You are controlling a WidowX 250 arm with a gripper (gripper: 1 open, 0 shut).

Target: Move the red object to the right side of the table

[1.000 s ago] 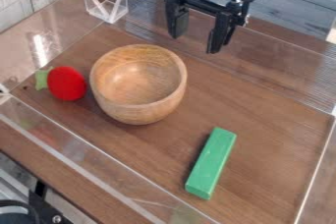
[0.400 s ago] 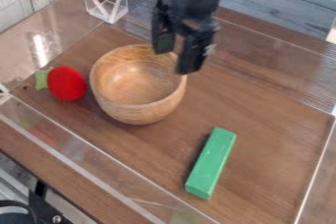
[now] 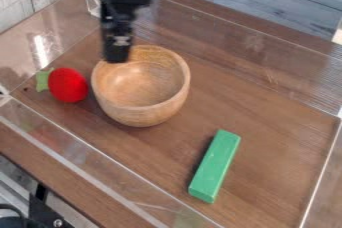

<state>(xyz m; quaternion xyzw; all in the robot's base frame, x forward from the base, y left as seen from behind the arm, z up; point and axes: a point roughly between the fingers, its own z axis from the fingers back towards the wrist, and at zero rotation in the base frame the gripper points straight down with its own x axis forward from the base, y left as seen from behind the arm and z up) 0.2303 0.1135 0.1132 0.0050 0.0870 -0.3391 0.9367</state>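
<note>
Tool (image 3: 118,50) hangs with its jaws spread wide and nothing between them, above the far-left rim of the wooden bowl (image 3: 142,84). The red object (image 3: 67,85) rests on the table (image 3: 267,92) at the left, just beside the bowl's left wall. To do the step well, the tool should clear the bowl rim, centre over the fruit, then descend squarely; the clear wall nearby leaves little room. Bowl appears empty. A green block (image 3: 214,164) lies near right.
</note>
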